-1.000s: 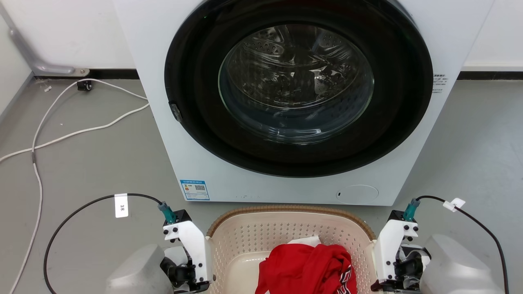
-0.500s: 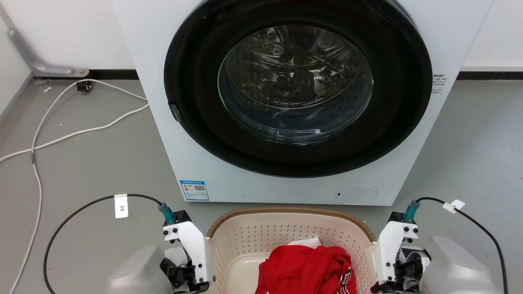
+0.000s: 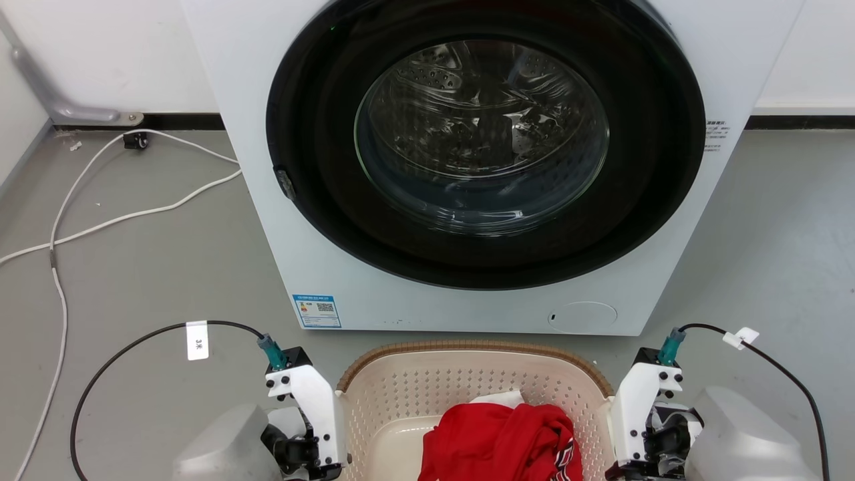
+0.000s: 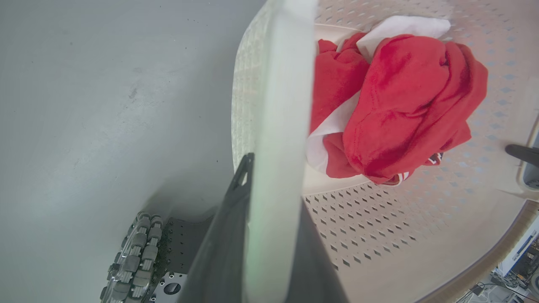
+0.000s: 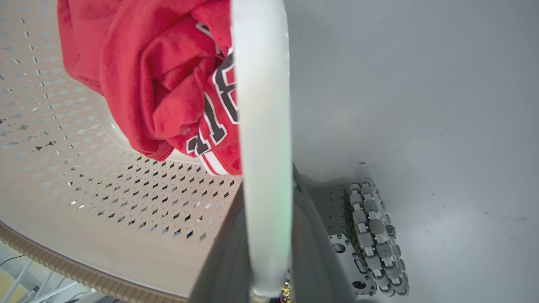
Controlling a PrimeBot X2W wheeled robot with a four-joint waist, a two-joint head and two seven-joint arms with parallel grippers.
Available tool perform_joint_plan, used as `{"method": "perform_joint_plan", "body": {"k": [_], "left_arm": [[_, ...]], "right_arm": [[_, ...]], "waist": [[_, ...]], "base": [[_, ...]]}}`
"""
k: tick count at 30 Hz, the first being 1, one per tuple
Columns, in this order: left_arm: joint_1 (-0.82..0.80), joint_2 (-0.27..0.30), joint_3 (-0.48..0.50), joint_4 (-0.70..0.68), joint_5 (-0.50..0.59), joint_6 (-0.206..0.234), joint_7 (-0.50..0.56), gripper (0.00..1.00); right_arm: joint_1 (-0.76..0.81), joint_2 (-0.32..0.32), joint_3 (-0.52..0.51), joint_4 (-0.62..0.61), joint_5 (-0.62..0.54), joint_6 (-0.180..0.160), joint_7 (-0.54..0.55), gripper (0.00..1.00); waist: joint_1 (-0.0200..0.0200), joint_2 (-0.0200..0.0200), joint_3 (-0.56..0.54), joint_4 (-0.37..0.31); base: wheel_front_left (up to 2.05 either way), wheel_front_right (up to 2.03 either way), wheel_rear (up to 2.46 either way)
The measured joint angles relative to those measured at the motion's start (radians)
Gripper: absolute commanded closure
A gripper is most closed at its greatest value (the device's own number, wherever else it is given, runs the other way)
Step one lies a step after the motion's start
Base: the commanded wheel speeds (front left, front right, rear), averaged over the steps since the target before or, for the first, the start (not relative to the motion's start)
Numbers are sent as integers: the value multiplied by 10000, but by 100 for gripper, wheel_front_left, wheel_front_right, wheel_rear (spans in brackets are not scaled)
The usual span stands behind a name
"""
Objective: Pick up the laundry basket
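Observation:
The laundry basket [image 3: 467, 349] is cream and perforated with a brown woven rim. It sits at the bottom middle of the head view, in front of the washer, and holds red clothing [image 3: 497, 441]. My left gripper [image 3: 314, 434] is at its left side and my right gripper [image 3: 634, 434] at its right. In the left wrist view, the left gripper [image 4: 273, 181] is shut on the basket's white handle [image 4: 280, 105]. In the right wrist view, the right gripper [image 5: 267, 189] clamps the other white handle [image 5: 261, 105]. I cannot tell whether the basket is off the floor.
A white front-loading washer [image 3: 467, 294] with its dark round door [image 3: 484, 140] shut stands just behind the basket. White cables [image 3: 100, 220] lie on the grey floor at left. Wheels of my base show beside the basket [image 4: 134, 261] [image 5: 372, 235].
Both grippers and the basket have slipped a little toward the bottom of the head view. The washer has hardly shifted.

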Motion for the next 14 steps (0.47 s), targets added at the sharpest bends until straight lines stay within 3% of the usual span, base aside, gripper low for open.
{"method": "perform_joint_plan", "body": {"k": [14], "left_arm": [[0, 15, -73, 13, -77, -2, -2, 100]], "right_arm": [[3, 13, -127, 0, -100, 0, 48, 100]], "waist": [[0, 0, 31, 30]], "base": [[0, 0, 0]]}}
